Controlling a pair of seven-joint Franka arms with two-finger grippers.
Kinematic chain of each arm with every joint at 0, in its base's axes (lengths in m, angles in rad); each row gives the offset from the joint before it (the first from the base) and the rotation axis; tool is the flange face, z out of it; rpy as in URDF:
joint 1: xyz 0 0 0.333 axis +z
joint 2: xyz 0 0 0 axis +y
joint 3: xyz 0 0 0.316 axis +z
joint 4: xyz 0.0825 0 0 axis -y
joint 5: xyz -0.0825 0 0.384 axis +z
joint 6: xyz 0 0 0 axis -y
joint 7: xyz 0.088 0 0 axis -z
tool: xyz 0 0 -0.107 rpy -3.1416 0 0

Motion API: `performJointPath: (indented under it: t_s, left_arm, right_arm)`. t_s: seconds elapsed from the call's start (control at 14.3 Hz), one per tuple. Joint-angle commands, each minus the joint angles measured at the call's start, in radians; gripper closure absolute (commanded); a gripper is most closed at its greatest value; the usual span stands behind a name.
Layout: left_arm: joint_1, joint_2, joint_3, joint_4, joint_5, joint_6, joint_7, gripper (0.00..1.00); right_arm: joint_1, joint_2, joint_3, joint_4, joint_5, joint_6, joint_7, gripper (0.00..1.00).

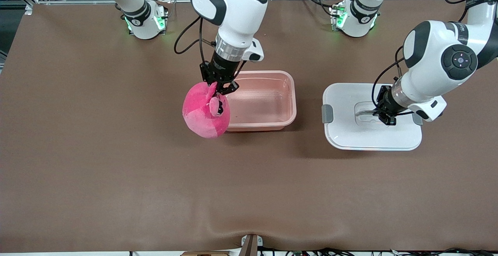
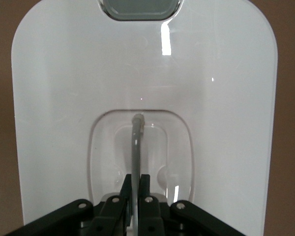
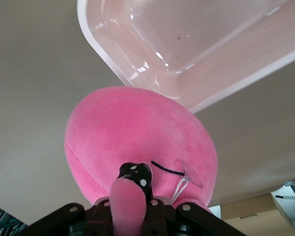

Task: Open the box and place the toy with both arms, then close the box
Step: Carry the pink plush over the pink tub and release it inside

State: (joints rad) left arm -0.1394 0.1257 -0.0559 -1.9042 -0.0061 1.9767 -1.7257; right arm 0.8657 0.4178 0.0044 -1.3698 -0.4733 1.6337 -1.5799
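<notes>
The right gripper pinches the bright pink egg-shaped plush toy by one bulging eye; it hangs over the rim of the open translucent pink plastic box. Soft and light, it may swing. The left gripper is pressed together on the thin grey handle of the white lid, which hangs in the air beside the box toward the left arm's end.

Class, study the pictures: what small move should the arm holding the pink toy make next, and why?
Probably a short sideways carry until the toy hangs over the open box, then lower. The right hand is shut on the toy, which overlaps only the box's rim at the right arm's end. The left hand grips the handle of the lid, held up beside the box.
</notes>
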Motion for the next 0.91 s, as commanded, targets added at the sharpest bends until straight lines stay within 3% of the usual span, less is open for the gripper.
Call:
performJointPath:
  t_s: [0.0,0.63,0.84]
  left_arm:
    - [0.006,-0.046,-0.008,-0.039,-0.002,0.016,0.014,1.0]
    - [0.007,-0.054,-0.008,-0.053,-0.002,0.016,0.038,1.0]
    - [0.007,-0.054,-0.008,-0.053,-0.002,0.016,0.041,1.0]
  right_arm:
    - [0.071,-0.008,-0.011,-0.008,-0.034,-0.044,0.069,1.0]
    - [0.187,0.001,-0.011,-0.067,-0.068,-0.124,0.337,1.0]
    - [0.19,0.009,-0.011,-0.069,-0.068,-0.121,0.347,1.0]
